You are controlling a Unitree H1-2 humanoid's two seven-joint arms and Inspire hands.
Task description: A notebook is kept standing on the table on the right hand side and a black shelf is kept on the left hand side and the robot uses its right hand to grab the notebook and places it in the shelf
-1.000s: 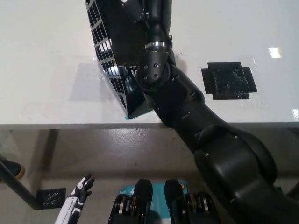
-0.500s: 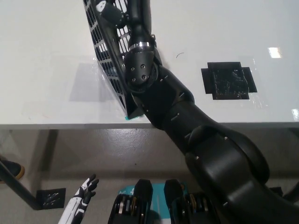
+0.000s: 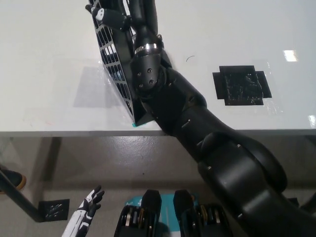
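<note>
The robot's black right hand (image 3: 111,17) reaches into the black slatted mesh shelf (image 3: 116,74) at the white worktop's (image 3: 44,59) front edge; its grip and the notebook are hidden. The white left hand (image 3: 89,202) hangs open below. A thin, light notebook likely handles best pinched by its stiff covers.

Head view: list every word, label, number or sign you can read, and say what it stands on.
None can be read.
The black shelf, white table, black tape patch and right hand carry no lettering; the thin dark squiggle on the table is no letter.
</note>
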